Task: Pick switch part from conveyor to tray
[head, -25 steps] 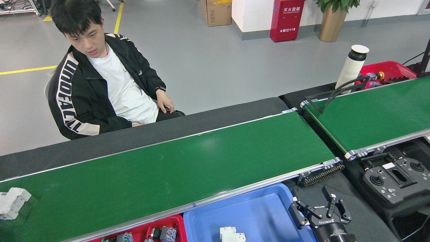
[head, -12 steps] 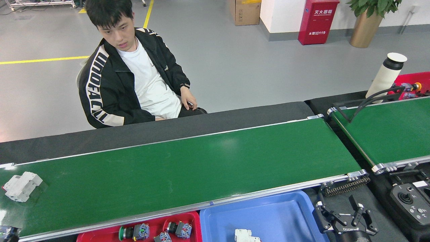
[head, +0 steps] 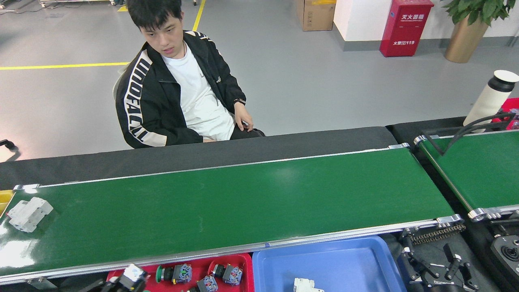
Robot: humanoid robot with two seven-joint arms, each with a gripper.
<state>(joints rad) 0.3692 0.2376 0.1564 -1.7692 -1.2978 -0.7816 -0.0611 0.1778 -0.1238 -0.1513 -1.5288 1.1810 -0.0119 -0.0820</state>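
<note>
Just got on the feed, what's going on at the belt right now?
A white plastic switch part lies near the left end of the long dark-green conveyor, not yet picked. The right gripper hangs open beside the blue plastic tray, which already holds one white part. The left gripper sits low by the red bin. A seated person watches.

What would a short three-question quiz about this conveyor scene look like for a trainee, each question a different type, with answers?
1. True or false: the white switch part lies at the right end of the conveyor.
2. Multiple choice: the white part already stowed sits in which tray? A) the red tray B) the blue tray C) neither
3. Fill in: the right hand sits just right of the ____ tray, fingers spread and empty.

Key: 1 false, it lies at the left end. 2 B. 3 blue.
</note>
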